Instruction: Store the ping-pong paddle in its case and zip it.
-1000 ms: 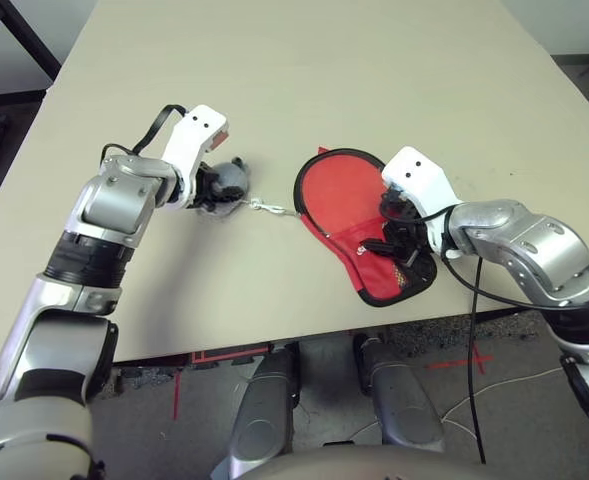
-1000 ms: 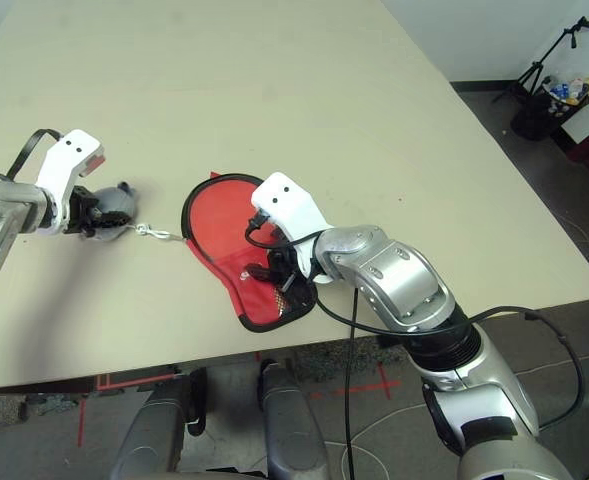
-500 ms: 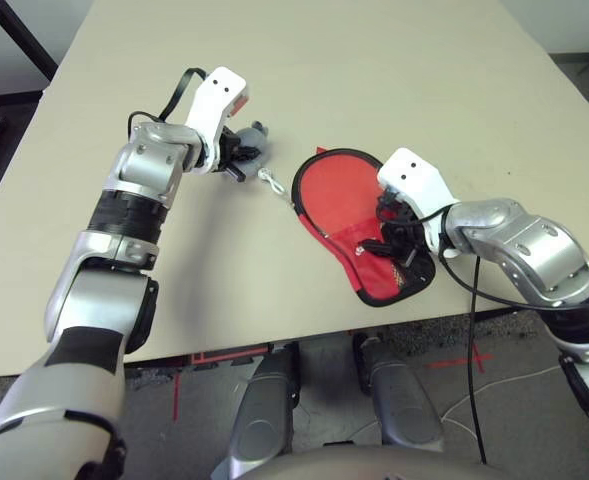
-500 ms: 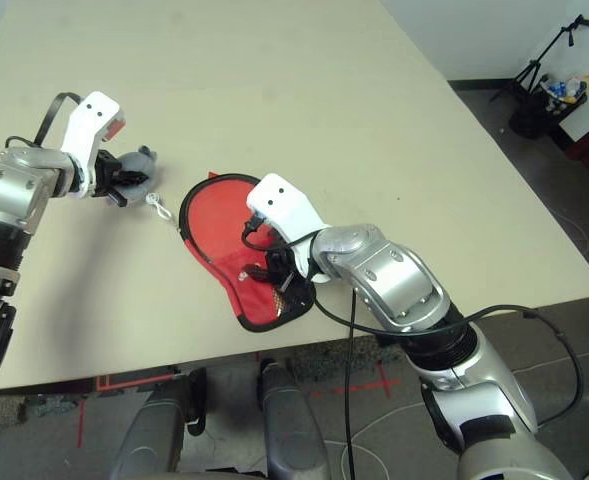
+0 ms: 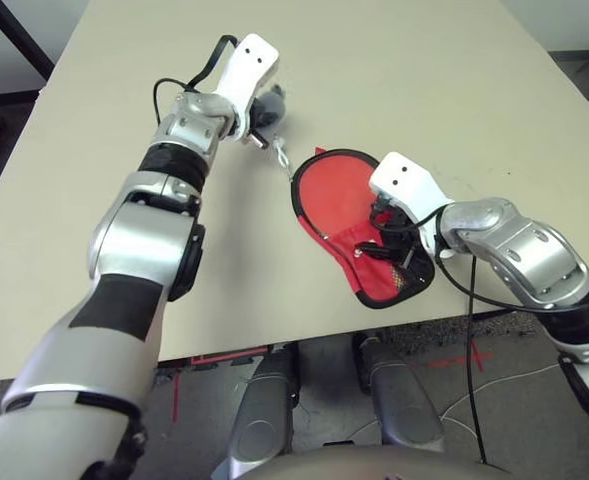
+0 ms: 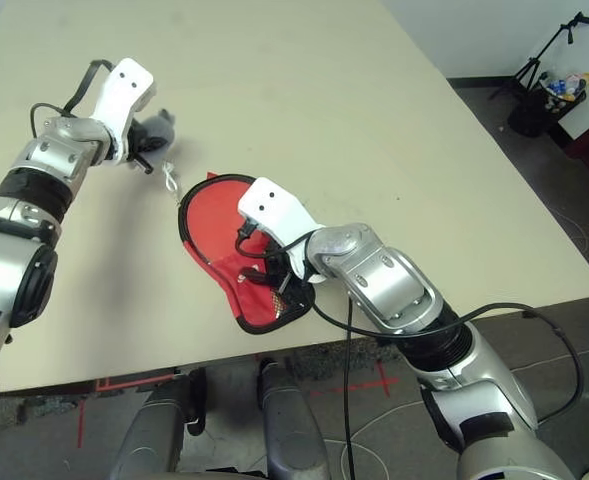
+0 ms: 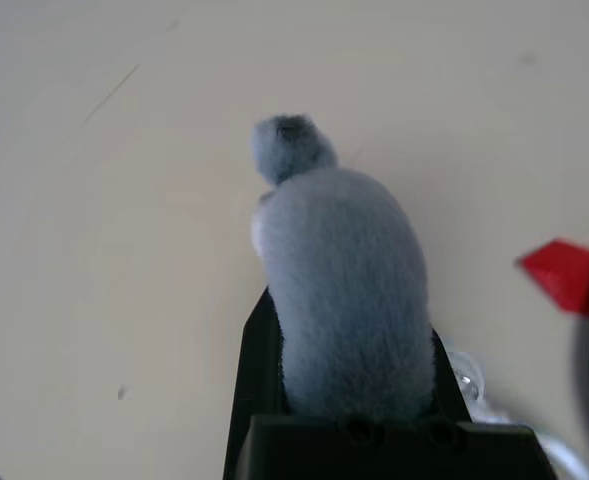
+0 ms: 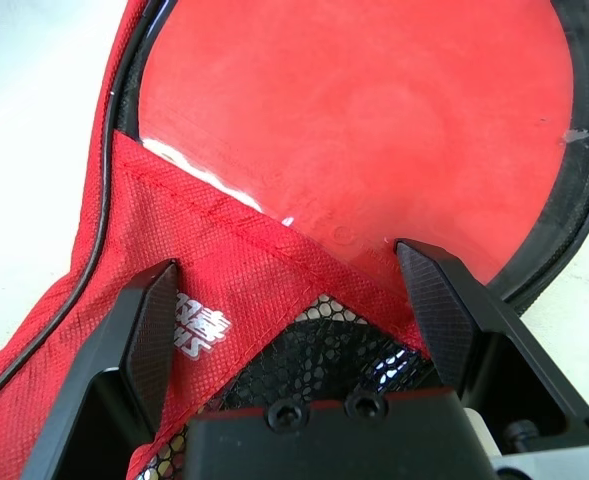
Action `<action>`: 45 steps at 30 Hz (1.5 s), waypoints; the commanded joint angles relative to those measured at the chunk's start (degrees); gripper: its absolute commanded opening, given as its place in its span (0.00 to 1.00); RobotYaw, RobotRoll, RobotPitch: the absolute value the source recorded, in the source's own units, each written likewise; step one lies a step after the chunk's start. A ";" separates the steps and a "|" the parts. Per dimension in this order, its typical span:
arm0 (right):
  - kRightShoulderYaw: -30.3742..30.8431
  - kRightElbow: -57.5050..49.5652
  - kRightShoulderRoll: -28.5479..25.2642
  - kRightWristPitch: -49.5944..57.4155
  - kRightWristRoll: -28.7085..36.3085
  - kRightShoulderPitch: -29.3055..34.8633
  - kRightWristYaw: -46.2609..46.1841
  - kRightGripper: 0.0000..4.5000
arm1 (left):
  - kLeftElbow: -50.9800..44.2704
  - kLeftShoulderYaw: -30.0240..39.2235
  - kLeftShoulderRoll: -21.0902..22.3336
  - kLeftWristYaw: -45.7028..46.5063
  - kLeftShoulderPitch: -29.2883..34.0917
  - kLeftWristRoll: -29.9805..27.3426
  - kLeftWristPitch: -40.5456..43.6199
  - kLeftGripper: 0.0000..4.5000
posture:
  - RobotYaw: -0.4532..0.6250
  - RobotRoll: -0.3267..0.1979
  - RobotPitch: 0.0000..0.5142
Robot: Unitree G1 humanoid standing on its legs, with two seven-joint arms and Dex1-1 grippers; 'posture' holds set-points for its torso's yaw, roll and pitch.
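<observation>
1. Table (image 5: 394, 70) – a wide beige top, bare across its far half, with both silver arms reaching over the near half.

2. Case (image 5: 339, 195), paddle-shaped with black zipper edging, lies flat near the front edge of the table, between the two arms. Its round end points away from the robot and its narrow end toward the front edge. The clear side faces up, with a red panel and a black mesh pocket (image 8: 324, 345) across the narrow end.

3. Paddle (image 8: 374, 120) sits inside the case: its round red face shows through the clear plastic at the wide end. The handle cannot be made out under the red panel.

4. Right gripper (image 8: 299, 300) hangs low over the narrow end of the case, its two black fingers (image 8: 439, 305) spread wide on either side of the mesh pocket, gripping nothing. Whether the tips touch the case cannot be told.

5. Left gripper (image 5: 264, 120) is stretched out beyond the round end of the case, its fingers pressed together on a small grey furry charm (image 7: 344, 290).

6. White cord (image 5: 279, 158) runs from the charm down to the case's zipper edge at the round end – a short, slanting line just off the table.
</observation>
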 commanded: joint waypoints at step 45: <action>6.04 5.04 3.79 0.32 -3.31 3.30 2.68 1.00 | 3.00 5.72 -14.02 0.73 -10.62 4.69 -6.23 0.65 | 0.37 0.62 0.51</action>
